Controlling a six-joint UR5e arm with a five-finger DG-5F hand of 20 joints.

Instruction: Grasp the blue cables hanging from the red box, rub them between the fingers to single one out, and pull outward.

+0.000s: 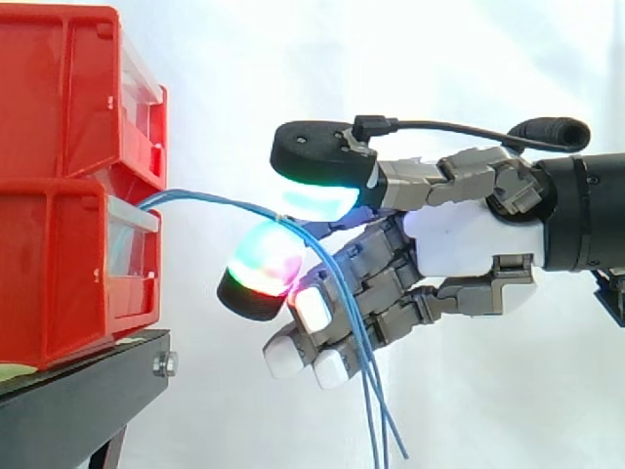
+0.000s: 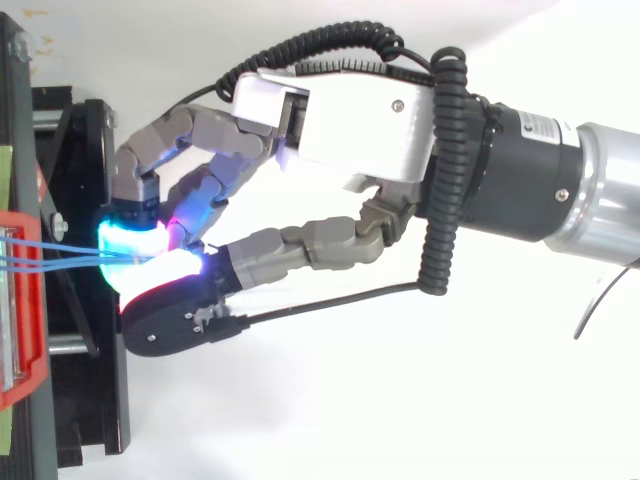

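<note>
the hand pinches the blue cables between glowing pads; they run out from the red box. their ends hang loose below.

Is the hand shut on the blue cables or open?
Shut on them. Side view: the hand pinches the blue cables between two glowing fingertips; their loose ends hang below.
</note>
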